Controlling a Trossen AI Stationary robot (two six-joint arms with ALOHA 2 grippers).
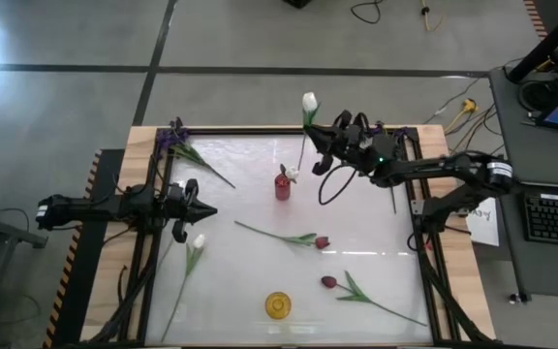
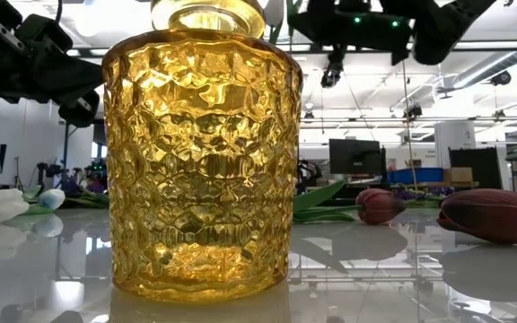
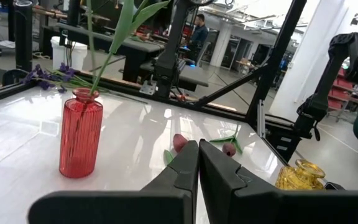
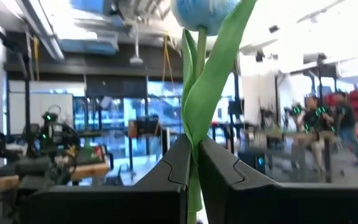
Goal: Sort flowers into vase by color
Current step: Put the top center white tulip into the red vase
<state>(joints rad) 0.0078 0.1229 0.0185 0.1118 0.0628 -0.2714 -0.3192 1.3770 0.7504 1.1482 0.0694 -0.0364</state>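
- Above the table's far edge, my right gripper (image 1: 320, 145) is closed on the stem of a white tulip (image 1: 309, 102); in the right wrist view the stem (image 4: 195, 149) is pinched between my fingers (image 4: 173, 165), with the bud above and a long leaf running up beside it.
- White tulip, position: bud beyond the far rim of the table (image 1: 260, 131), stem trailing down toward the red vase (image 1: 283, 184), which already has a stem standing in it (image 3: 107, 59).
- Left gripper (image 1: 204, 209): waits at the table's left side with its fingers (image 3: 182, 168) pressed together on nothing, pointed toward the red vase.
- Flowers not yet sorted: a white tulip (image 1: 198, 242) just in front of my left gripper; two dark red tulips (image 1: 323, 242) (image 1: 329, 282) lying mid-table and toward the near right; a purple bloom (image 1: 174, 136) at the far left corner.
- Yellow vase (image 1: 278, 305): near edge, apparently empty; it fills the low view.
- Handling, as judged: the flowers look light, with thin springy stems that may bend or swing from a single grip. The bud seems soft and easily crushed, the leaves floppy.
- Best hold, as judged: bare stem around mid-length, clear of bud and leaf, leaving the lower end free to enter a narrow vase mouth.
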